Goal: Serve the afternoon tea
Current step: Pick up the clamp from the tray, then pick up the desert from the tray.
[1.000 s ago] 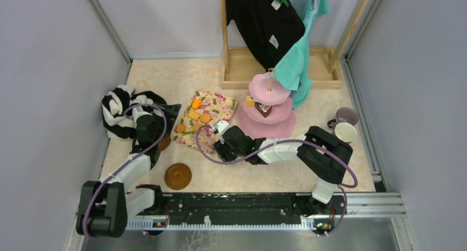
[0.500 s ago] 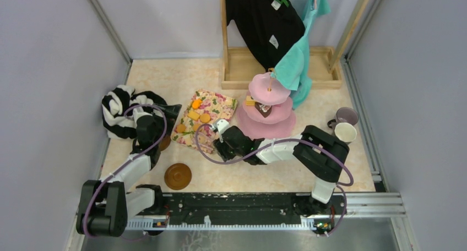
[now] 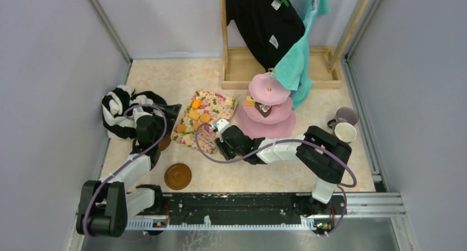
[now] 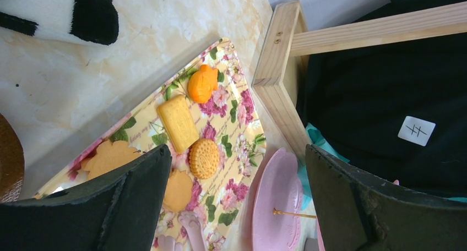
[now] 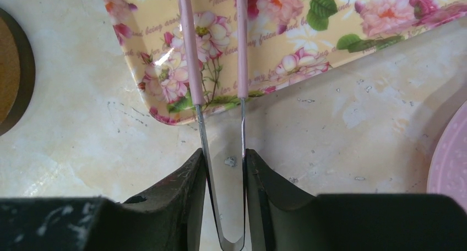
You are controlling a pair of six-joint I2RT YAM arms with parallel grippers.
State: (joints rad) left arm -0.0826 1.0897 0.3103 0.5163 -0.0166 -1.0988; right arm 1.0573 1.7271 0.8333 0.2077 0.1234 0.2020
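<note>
Right gripper point(image 5: 226, 160) clenched on tongs point(image 5: 190, 58), tips aimed over the floral tray point(image 5: 308, 47) likely to pinch pastries point(image 4: 204, 157) lying there beside the stand point(image 3: 278, 118); left gripper point(image 4: 237, 168) hangs spread wide, empty, above the tray.

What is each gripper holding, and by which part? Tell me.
The right gripper pinches the pink tongs by their bare metal arms near the bend. The left gripper is open and holds nothing.

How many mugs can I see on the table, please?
2. The lilac mug stands at the far right; the cream mug is just beside it, on its near side. I see no others.
</note>
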